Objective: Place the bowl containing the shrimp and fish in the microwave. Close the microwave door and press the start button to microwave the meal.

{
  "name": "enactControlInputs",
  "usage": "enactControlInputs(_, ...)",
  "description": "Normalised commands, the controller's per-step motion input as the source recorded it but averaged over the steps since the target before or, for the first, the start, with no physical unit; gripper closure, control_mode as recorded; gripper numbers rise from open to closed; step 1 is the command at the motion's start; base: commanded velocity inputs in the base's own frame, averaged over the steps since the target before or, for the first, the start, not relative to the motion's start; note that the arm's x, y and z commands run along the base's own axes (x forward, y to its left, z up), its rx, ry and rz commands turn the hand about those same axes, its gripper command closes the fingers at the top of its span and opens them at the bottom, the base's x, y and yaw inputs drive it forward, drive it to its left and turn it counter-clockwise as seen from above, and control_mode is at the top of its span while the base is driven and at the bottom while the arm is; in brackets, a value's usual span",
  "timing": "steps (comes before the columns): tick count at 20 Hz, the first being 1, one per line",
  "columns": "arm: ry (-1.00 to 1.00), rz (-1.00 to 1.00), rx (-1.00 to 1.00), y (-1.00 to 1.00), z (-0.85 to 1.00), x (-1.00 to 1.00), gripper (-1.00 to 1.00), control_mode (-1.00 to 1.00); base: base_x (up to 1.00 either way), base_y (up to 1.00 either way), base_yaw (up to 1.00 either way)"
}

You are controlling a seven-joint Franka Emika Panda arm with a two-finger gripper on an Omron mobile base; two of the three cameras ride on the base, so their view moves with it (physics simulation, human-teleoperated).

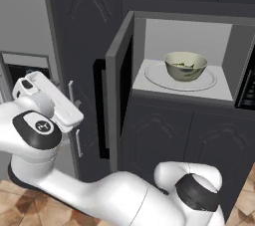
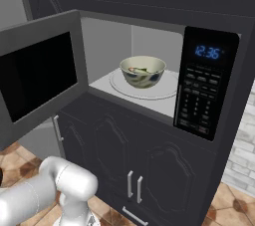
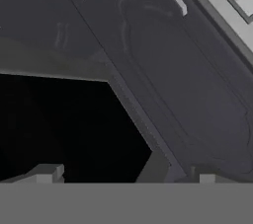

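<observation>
1. The white arm (image 1: 89,190) lies nearest the base cameras, bent low across the bottom of the left base view, its hand (image 1: 52,101) raised to the left of the open microwave door.
2. The dark cabinet wall (image 2: 164,170) surrounds the microwave (image 2: 149,36); raised-panel doors with pale bar handles (image 2: 133,184) sit below it.
3. The microwave door (image 1: 119,80) stands swung out to the left, its black window (image 2: 37,73) facing the right base camera and its black vertical handle (image 1: 99,108) on the outer face.
4. The dark control strip (image 2: 201,83) on the microwave's right shows a lit blue clock.
5. The round white turntable (image 1: 152,73) lies on the cavity floor.
6. The bowl (image 1: 186,65) stands upright on the turntable, about centred; the fish (image 2: 142,70) shows inside it, while the shrimp is too small to pick out.
7. The gripper (image 3: 123,171) has its fingertips (image 3: 47,172) spread wide with nothing between them, close to the door's dark window and frame.
</observation>
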Motion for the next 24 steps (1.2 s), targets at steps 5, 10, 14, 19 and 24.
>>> enactControlInputs(5, 0.01, -0.04, 0.00, -0.11, -0.10, 0.41, -1.00, -1.00, 0.00, 0.00, 0.00)
enactControlInputs(10, 0.00, -0.07, 0.00, -0.37, -0.08, 0.14, -1.00, -1.00, 0.00, 0.00, 0.00)
enactControlInputs(14, 0.00, -0.12, 0.02, -0.75, -0.04, 0.00, -1.00, -1.00, 0.00, 0.00, 0.00)
enactControlInputs(19, -0.04, -0.14, 0.07, -0.99, 0.00, -0.27, -1.00, -1.00, 0.00, 0.00, 0.00)
enactControlInputs(24, -0.09, -0.15, 0.10, -1.00, 0.00, -0.60, -1.00, -1.00, 0.00, 0.00, 0.00)
